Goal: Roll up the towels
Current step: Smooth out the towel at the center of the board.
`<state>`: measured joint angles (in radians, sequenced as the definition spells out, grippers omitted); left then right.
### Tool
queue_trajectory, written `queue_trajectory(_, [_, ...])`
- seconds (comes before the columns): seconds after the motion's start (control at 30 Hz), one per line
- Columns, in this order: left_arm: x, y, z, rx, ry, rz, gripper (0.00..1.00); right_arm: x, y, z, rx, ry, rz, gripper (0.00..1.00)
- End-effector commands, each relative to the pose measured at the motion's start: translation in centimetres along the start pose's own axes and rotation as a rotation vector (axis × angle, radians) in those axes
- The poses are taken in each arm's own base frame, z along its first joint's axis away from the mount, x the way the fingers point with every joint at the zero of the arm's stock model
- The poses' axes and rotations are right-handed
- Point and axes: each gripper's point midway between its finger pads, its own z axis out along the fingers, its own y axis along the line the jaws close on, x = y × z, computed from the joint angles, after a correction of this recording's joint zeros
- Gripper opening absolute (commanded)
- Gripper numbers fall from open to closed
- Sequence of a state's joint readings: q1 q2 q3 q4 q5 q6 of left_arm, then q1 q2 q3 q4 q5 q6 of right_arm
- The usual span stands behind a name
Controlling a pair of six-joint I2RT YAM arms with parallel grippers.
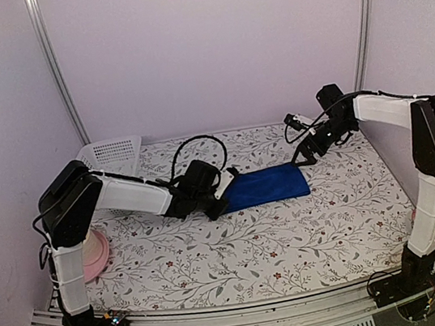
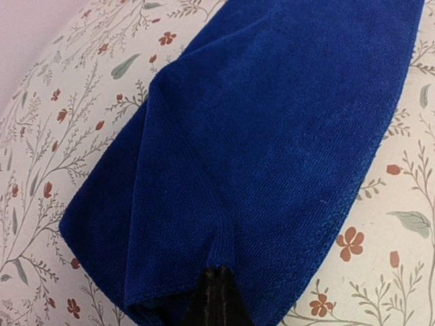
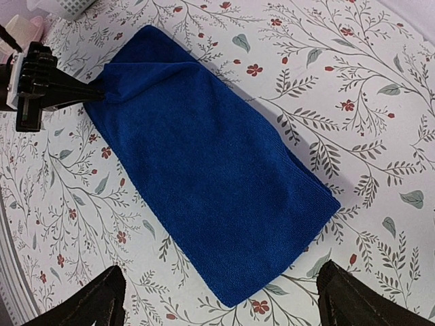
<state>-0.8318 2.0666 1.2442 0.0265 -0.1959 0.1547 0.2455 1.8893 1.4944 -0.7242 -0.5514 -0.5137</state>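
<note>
A royal-blue towel (image 1: 268,186) lies folded flat on the flowered tablecloth, in the middle of the table. My left gripper (image 1: 222,202) is low at the towel's left end, shut on a pinch of its edge. In the left wrist view the fabric (image 2: 272,136) puckers into the closed fingertips (image 2: 217,278). My right gripper (image 1: 305,155) hovers open above the towel's right end. In the right wrist view its two fingers (image 3: 102,299) stand wide on either side of the towel's near corner (image 3: 231,285), holding nothing. That view also shows the left gripper (image 3: 68,92) gripping the far end.
A white perforated basket (image 1: 114,154) stands at the back left behind the left arm. A pink dish (image 1: 96,255) sits near the left arm's base. Walls and two metal posts close in the back and both sides.
</note>
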Motion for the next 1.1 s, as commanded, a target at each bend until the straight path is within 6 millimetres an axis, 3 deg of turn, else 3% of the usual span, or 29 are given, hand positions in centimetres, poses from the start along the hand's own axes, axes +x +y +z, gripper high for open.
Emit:
queue_trajectory(0.0, [-2.7, 2.3, -1.0, -0.070, -0.076, -0.042, 0.00, 0.7, -0.2, 1.0, -0.019, 0.011, 0.011, 0.99])
queue_trajectory(0.2, [-4.0, 5.9, -2.2, -0.149, -0.123, -0.137, 0.00, 1.0, -0.3, 1.3, -0.022, 0.021, 0.018, 0.99])
queue_trajectory(0.4, [-3.6, 8.8, -2.1, -0.182, -0.132, -0.219, 0.00, 1.1, -0.3, 1.4, -0.025, 0.024, 0.019, 0.99])
queue_trajectory(0.5, [-4.0, 8.0, -2.4, -0.120, -0.151, -0.204, 0.00, 1.2, -0.4, 1.4, -0.023, 0.027, 0.019, 0.99])
queue_trajectory(0.57, [-3.8, 6.3, -2.3, -0.049, -0.164, -0.181, 0.18, 1.3, -0.4, 1.5, -0.022, 0.029, 0.019, 0.99])
queue_trajectory(0.63, [-5.1, 5.5, -3.7, -0.009, -0.208, -0.148, 0.35, 1.3, -0.5, 1.6, -0.021, 0.031, 0.019, 0.99])
queue_trajectory(0.7, [-5.0, 4.7, -3.6, 0.008, -0.205, -0.125, 0.42, 1.4, -0.5, 1.7, -0.021, 0.035, 0.021, 0.99])
queue_trajectory(0.9, [-5.1, 2.7, -3.2, 0.082, -0.203, -0.081, 0.43, 1.4, -0.5, 1.6, -0.017, 0.036, 0.020, 0.99])
queue_trajectory(0.97, [-3.8, 1.8, -1.7, 0.097, -0.151, -0.061, 0.44, 1.4, -0.5, 1.5, -0.018, 0.036, 0.020, 0.99])
queue_trajectory(1.07, [-3.3, 1.3, -1.0, 0.100, -0.125, -0.047, 0.46, 1.5, -0.5, 1.6, -0.018, 0.038, 0.022, 0.99])
